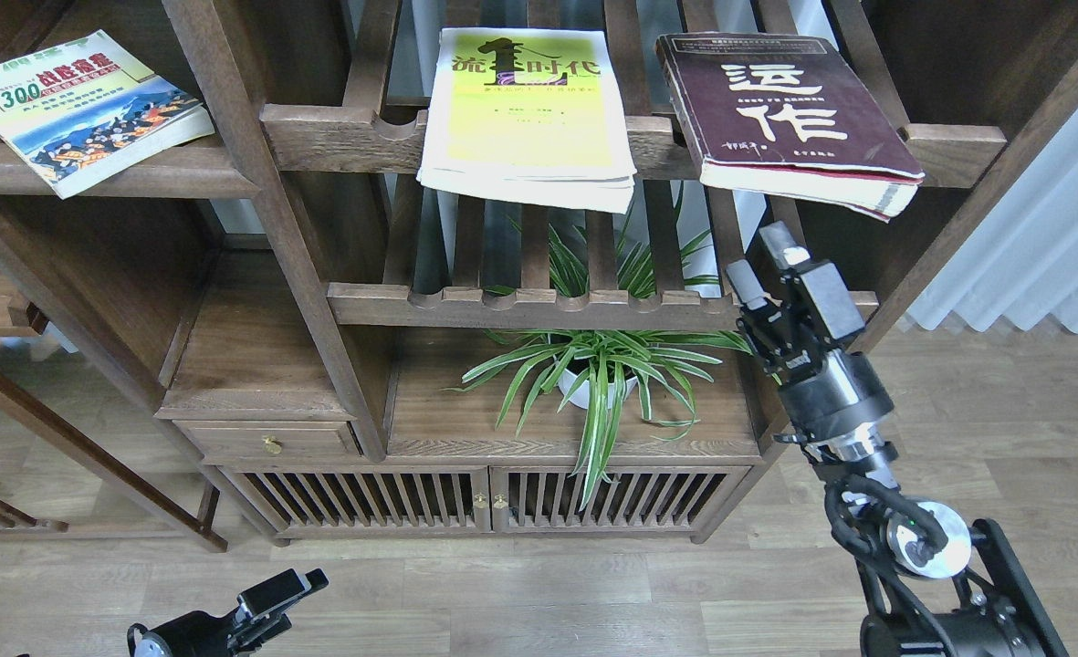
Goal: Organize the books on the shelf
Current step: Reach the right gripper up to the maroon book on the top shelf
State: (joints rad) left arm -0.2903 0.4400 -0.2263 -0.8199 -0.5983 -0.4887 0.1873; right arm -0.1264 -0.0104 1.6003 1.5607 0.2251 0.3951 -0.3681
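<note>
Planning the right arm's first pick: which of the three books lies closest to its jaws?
The maroon book with big white characters, overhanging the slatted rack just above the right gripper; the yellow-green book and "300" book lie farther left.

Open air separates the right gripper (767,265) from the maroon book (790,114) overhanging above it; the plant (598,379) fills the compartment to its left.

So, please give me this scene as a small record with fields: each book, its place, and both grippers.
300 book: flat on solid left shelf
yellow-green book: on slatted rack, overhanging front rail
maroon book: on slatted rack, right, overhanging
right gripper: raised below maroon book, open, empty
left gripper: low, near floor, empty
plant: below rack
</note>
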